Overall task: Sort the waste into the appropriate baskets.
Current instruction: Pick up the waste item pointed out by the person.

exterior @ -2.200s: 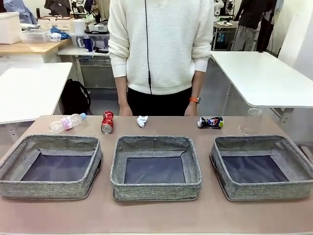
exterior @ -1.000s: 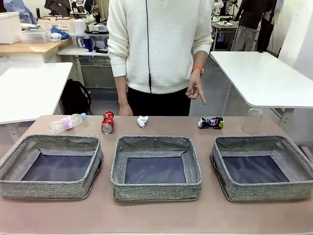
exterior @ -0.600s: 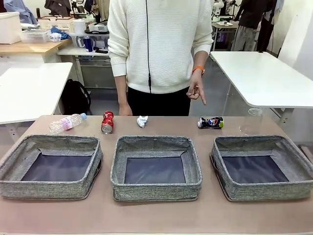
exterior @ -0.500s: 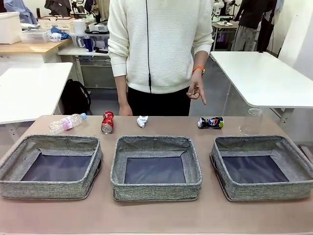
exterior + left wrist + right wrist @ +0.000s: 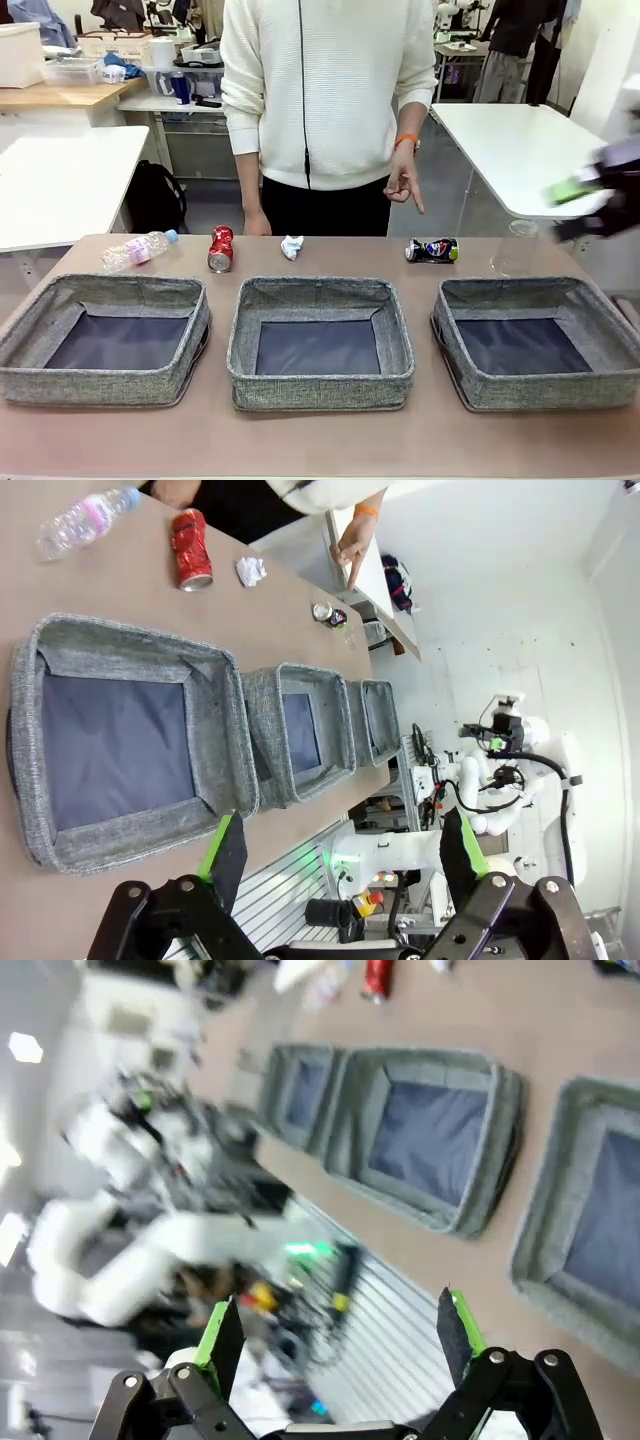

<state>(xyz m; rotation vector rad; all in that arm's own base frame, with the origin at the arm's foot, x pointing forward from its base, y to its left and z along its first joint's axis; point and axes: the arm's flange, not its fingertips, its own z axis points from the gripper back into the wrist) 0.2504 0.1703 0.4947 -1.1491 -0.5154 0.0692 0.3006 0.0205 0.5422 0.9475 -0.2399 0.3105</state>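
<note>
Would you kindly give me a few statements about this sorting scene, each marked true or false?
1. The red crushed can lies between the clear bottle and the white paper wad. True.
2. The dark can sits inside the right basket. False: it lies on the table beyond that basket.
3. The middle basket is empty. True.
4. The left gripper has its fingers shut. False: they stand open.

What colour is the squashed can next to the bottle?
The squashed can is red; the front view shows it best.
</note>
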